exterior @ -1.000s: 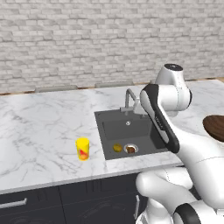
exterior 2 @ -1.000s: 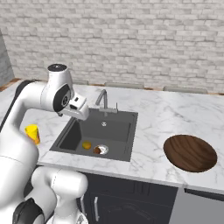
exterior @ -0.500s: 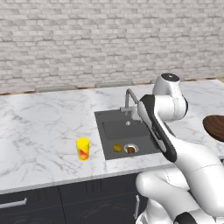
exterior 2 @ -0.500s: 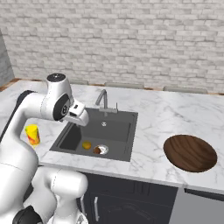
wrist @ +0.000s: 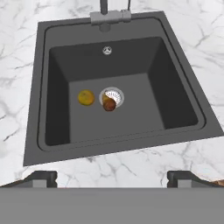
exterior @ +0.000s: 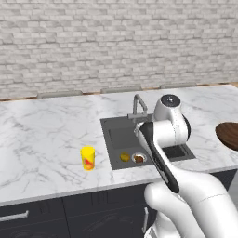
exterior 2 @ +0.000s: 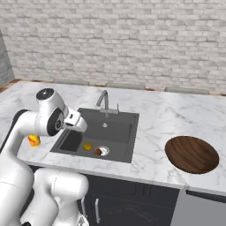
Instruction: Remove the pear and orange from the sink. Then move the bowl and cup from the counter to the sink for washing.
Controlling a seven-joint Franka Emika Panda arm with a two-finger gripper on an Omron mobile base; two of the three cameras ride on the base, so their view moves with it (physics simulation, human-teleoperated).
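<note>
The dark sink [wrist: 56, 103] lies below my gripper [wrist: 112, 178], which is open, its two fingertips [wrist: 41, 177] wide apart with nothing between them. On the basin floor the orange [wrist: 86, 97] rests left of the steel drain [wrist: 114, 93]. The dark reddish-brown pear [wrist: 109, 104] sits on the drain's edge. From the base, the orange [exterior 2: 87, 146] and pear [exterior 2: 99, 152] lie at the sink's [exterior 2: 117, 128] near side. The yellow cup [exterior: 87, 158] stands on the counter left of the sink [exterior: 120, 137]. The brown bowl [exterior 2: 192, 153] sits on the counter to the right.
A grey faucet [exterior: 137, 105] rises at the sink's back rim. The white marble counter [exterior: 42, 135] spreads to both sides, backed by a brick wall. My arm's wrist and forearm cover part of the sink's right half in the left base view. Dark cabinet fronts run below the counter edge.
My arm has folded lower and nearer the base, bringing the hand over the sink's near side. Fruit, cup and bowl have stayed put.
</note>
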